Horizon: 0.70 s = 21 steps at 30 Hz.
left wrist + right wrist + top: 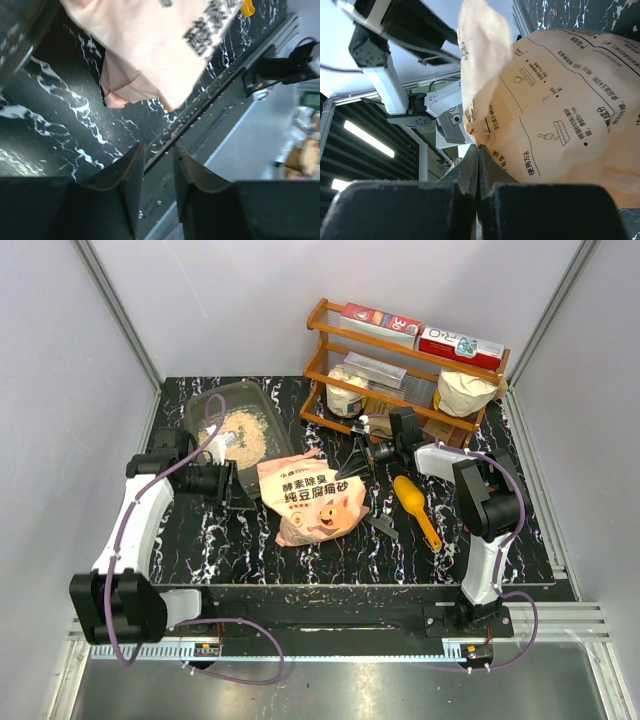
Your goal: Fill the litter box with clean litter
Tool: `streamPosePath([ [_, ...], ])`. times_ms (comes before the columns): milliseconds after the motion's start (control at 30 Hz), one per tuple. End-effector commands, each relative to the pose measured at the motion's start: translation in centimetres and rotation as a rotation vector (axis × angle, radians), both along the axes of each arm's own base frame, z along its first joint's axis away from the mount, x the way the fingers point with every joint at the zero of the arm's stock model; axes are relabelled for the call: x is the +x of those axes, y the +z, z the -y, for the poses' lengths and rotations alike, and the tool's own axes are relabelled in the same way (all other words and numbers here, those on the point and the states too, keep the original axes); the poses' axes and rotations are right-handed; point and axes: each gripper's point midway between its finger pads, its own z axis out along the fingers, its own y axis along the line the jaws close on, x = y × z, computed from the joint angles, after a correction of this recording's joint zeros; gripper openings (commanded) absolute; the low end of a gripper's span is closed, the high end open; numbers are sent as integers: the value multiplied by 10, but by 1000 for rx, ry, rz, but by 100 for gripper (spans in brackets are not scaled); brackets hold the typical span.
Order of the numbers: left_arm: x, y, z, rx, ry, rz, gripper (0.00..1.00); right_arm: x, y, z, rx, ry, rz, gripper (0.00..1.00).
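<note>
Two arms reach over the black marbled table (pixel 240 555), and we find the litter box (pixel 200 410) toward its far left corner, set a little askew to the edges. Clean litter (pixel 248 435), pale beige granules, covers part of its floor, mostly on the side nearer the table's middle. Just beside the box, at the middle of the table, is the pink bag (pixel 315 498), held up at a tilt by the right gripper with the cat face and dark characters turned up.

The left gripper (pixel 240 492) is raised between the box and the bag's left edge. From its wrist camera we see the left gripper (pixel 159 155) with its jaws parted by a narrow gap, nothing between them, and the pink bag (pixel 150 50) a little way ahead, not touched.

The right gripper (pixel 355 462) comes in from the right side at the bag's far right corner. Its own camera shows the right gripper (pixel 479 152) clenched tight, the fingers (pixel 465 167) pressed together with a fold of the pink bag (pixel 560 115) pinched at their tips, and the bag's printed back rises above them.

A yellow-orange scoop (pixel 415 508) lies on the table to the right of the bag, apart from it. A wooden rack (pixel 325 345) stands in the far right corner, with two cartons (pixel 380 318) on its top shelf.
</note>
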Motion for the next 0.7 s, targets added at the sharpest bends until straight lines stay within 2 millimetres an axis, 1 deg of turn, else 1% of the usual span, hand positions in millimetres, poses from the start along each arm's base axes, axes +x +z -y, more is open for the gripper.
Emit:
streamPosePath([
  [0,12,48,6,142,-225,465,39,-1,32,6,73,65,36,0],
  [33,13,61,19,160,-338,625,42,0,32,6,74,64,39,0],
  [67,16,72,26,171,-378,719,46,-1,34,6,75,65,43,0],
  [100,18,80,30,206,-411,814,56,-1,35,6,75,65,43,0],
  [133,25,90,46,228,-483,957,60,-1,38,6,78,66,54,0],
  [167,29,87,53,254,-512,1006,64,-1,38,6,80,66,58,0],
  [200,31,84,64,283,-554,1051,71,-1,39,6,80,66,60,0],
  [233,35,83,71,300,-611,1111,72,-1,41,6,82,67,62,0],
  [267,36,81,77,301,-646,1126,73,-1,40,6,80,67,58,0],
  [300,39,73,84,295,-677,1108,74,-2,40,7,81,68,58,0],
  [367,36,67,97,281,-742,1114,76,-4,39,7,80,68,53,0],
  [400,37,61,101,287,-758,1112,76,-4,39,7,79,68,52,0],
  [433,42,57,109,300,-778,1143,76,-5,39,8,79,65,52,0],
  [500,43,45,117,297,-802,1148,75,-6,39,8,79,68,49,0],
  [667,51,27,127,312,-843,1167,71,-7,40,8,78,67,49,0],
])
